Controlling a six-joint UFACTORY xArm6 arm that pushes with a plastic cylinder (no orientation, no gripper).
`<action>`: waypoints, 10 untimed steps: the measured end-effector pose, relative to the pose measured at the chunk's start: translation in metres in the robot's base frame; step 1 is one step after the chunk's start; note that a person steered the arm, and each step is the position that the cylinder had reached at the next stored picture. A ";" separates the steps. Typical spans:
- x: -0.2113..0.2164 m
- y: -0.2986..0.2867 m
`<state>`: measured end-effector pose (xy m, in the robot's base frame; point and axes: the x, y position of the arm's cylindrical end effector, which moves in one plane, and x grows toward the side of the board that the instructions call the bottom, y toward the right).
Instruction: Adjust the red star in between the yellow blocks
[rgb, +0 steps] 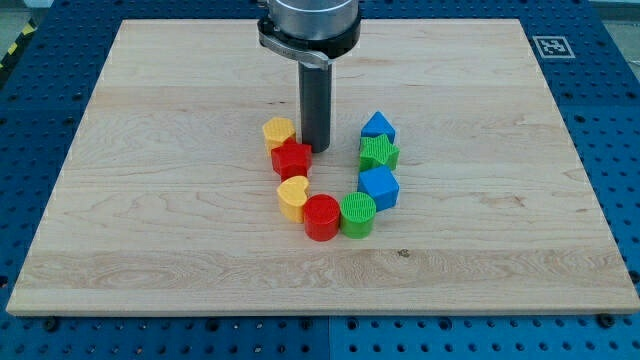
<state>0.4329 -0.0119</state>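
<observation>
Sitting at the far side of the block cluster, my tip (316, 148) is just right of the yellow block (278, 131) (rounded pentagon-ish shape) and just beyond the red star (291, 160); contact with either can't be confirmed. No gripper on this rig, just the rod, so nothing is clamped or let go.

Red star sits between the far yellow block and the near yellow heart (293, 196), touching or nearly touching both, nudged slightly right of their line.

Blocks form a U open to the far side: red cylinder (321, 217) and green cylinder (357, 214) at the near end; blue cube, green star (379, 152) and blue block (377, 127) up the right arm.

Worktop (150, 220) has wide free wood left, right and near; all blocks well clear of its edges. Inside the U is tight.
</observation>
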 end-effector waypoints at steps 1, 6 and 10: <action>0.004 -0.002; 0.015 -0.011; -0.064 -0.023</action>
<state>0.3689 -0.0345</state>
